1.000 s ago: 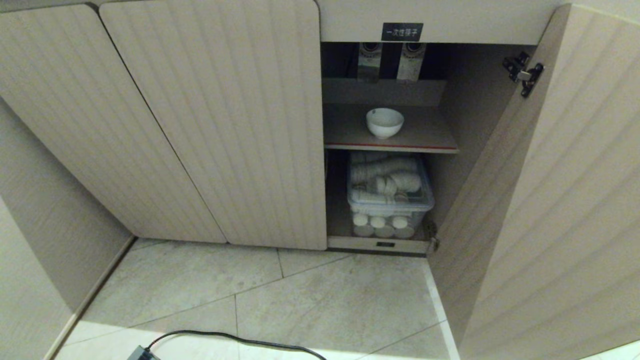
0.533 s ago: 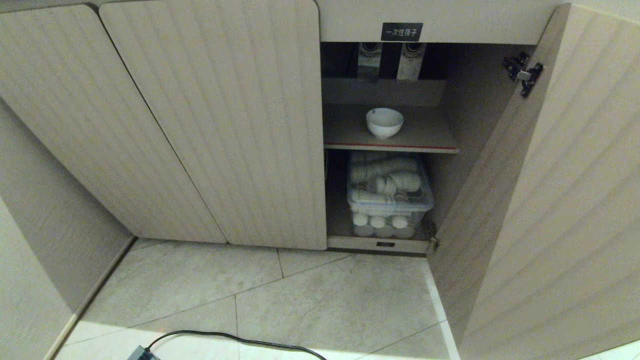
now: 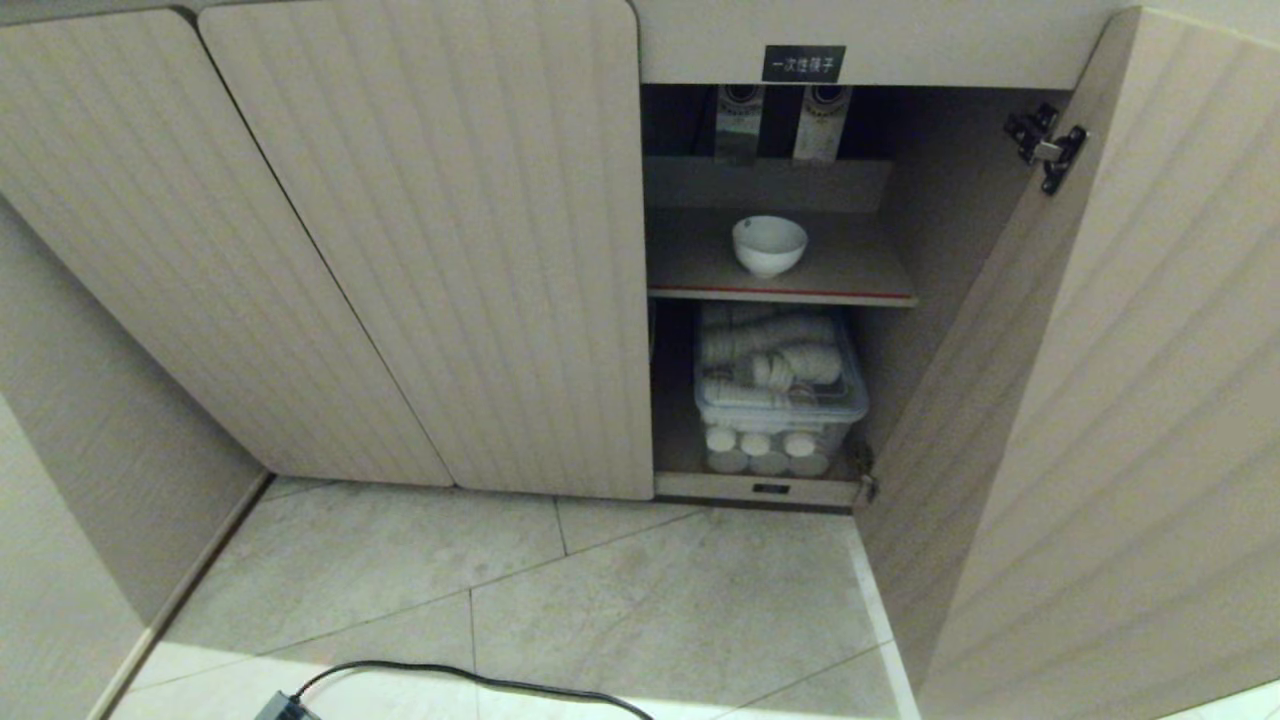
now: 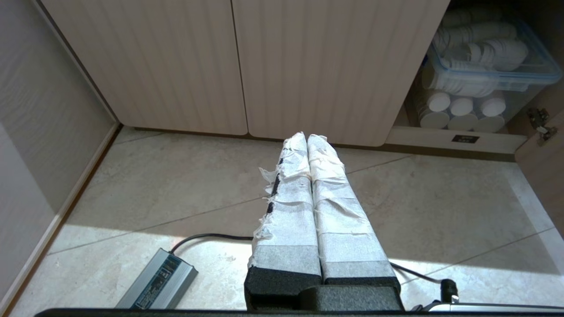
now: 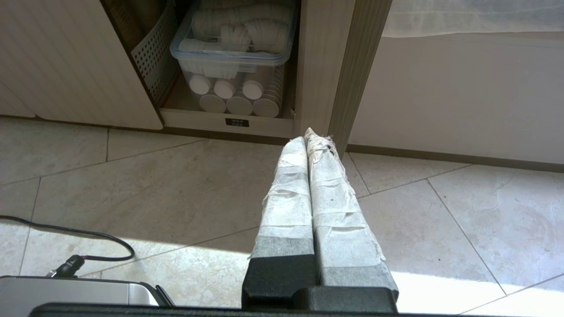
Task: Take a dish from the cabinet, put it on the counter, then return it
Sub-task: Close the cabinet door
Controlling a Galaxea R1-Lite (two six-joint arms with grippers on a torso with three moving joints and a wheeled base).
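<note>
The dish (image 3: 769, 245), a small white bowl, stands upright on the red-edged shelf (image 3: 780, 292) inside the open compartment of the beige fluted cabinet (image 3: 450, 250). The compartment's door (image 3: 1100, 400) is swung wide to the right. Neither arm shows in the head view. My left gripper (image 4: 307, 137) hangs low over the floor tiles facing the closed doors, its tape-wrapped fingers pressed together, holding nothing. My right gripper (image 5: 307, 137) hangs the same way, shut and empty, near the open door's lower edge (image 5: 352, 88). The counter is out of view.
Below the shelf sits a clear plastic box (image 3: 780, 400) with stacked ribbed white cups. A black label (image 3: 804, 63) sits above the opening. A power brick (image 4: 158, 284) and black cable (image 3: 480, 680) lie on the tiled floor (image 3: 620, 600). A wall panel (image 3: 80, 450) stands at left.
</note>
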